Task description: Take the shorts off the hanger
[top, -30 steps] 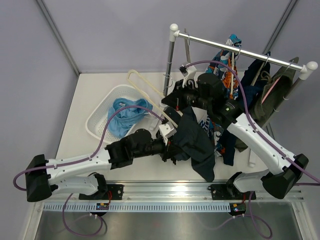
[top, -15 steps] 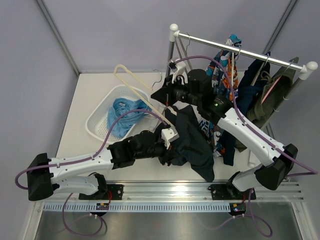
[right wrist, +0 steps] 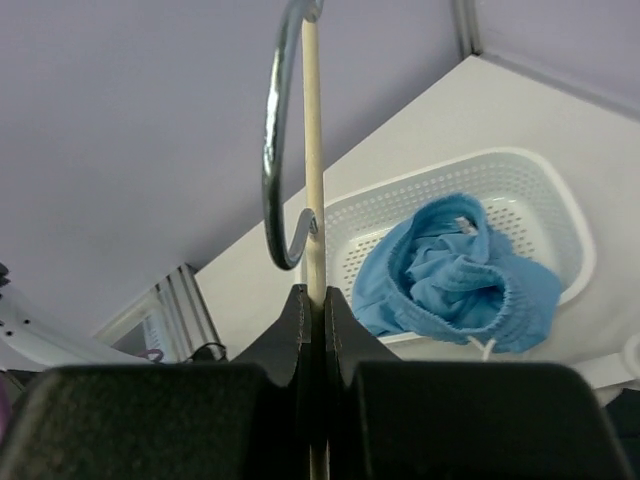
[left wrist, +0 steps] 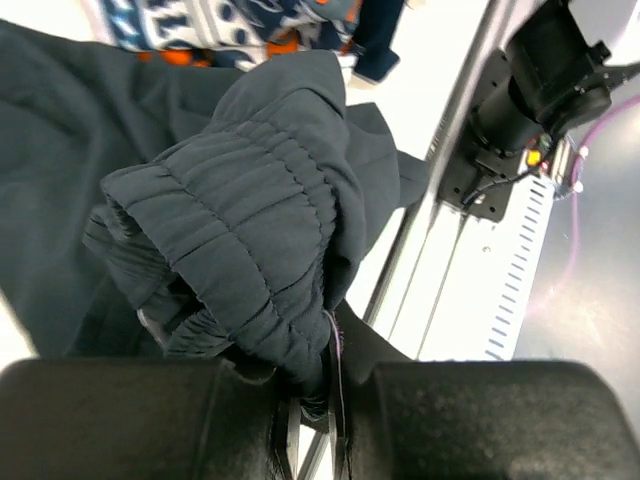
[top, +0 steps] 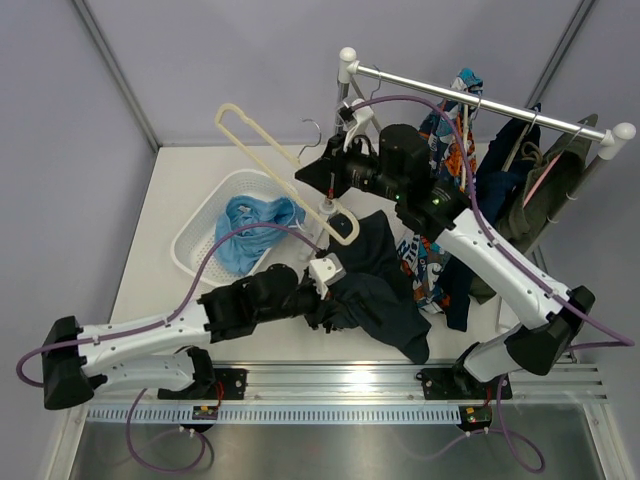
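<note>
The dark navy shorts [top: 385, 290] lie bunched on the table, and my left gripper [top: 325, 300] is shut on their gathered waistband [left wrist: 240, 230]. In the left wrist view the cloth is pinched between the jaws of the left gripper [left wrist: 320, 390]. My right gripper [top: 306, 176] is shut on the cream hanger [top: 250, 130] and holds it raised and tilted. The hanger's lower end sits next to the shorts' top edge. In the right wrist view the right gripper [right wrist: 315, 295] clamps the hanger bar [right wrist: 313, 150] beside its metal hook [right wrist: 272, 130]. Light blue shorts [top: 250, 228] lie in the basket.
A white perforated basket [top: 200, 240] stands at the left middle of the table. At the back right is a clothes rack [top: 480, 95] with several hung garments, among them a patterned one [top: 450, 150]. A metal rail [top: 340, 380] runs along the near edge.
The right gripper has carried the hanger up and to the left, away from the dark shorts. The left gripper has drawn the shorts slightly to the left.
</note>
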### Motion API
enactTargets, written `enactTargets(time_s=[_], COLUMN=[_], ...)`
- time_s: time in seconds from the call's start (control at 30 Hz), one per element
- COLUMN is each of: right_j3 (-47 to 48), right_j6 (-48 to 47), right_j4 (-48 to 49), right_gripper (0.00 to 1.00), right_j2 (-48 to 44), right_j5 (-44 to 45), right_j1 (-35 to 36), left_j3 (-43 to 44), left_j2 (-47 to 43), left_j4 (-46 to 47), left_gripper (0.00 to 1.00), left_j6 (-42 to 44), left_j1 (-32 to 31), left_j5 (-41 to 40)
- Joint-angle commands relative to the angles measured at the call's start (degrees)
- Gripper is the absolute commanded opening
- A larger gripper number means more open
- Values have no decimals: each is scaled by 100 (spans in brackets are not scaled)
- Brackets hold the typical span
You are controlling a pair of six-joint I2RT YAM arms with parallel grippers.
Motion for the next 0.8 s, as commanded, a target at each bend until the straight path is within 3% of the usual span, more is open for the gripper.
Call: enactTargets(time_s=[0.0, 0.13, 0.17, 0.27, 0.33, 0.4, 0.77], right_j3=[455, -132, -282, -670, -793, -864, -1365], right_j6=[-1113, -1771, -1799, -2230, -2405, -2546, -2582], right_j4=[-375, -1132, -1220, -1659, -2028, -2396, -4489], right_gripper=[0, 0, 0, 0, 0, 0, 0], right_j2=[-379, -1238, -1450, -2172, -2584, -2814, -4089], right_j5=[457, 492, 484, 492, 606, 851, 1450], right_j1=[-116, -310, -310, -319, -319, -336, -442], left_j3=[-254, -588, -615, -624, -624, -571, -466], left_j2=[-777, -1744, -2068, -2483, -2738, -2844, -2572], left_j4=[-27, -450, -555, -924, -1004, -1118, -873], left_gripper=[14, 46, 62, 86, 94, 99, 99], left_j6=[-73, -249, -284, -293, -284, -249, -38], left_j1=[-15, 12, 12, 29, 29, 38, 56], left_j5=[-748, -1863, -2032, -2577, -2919, -3105, -3404])
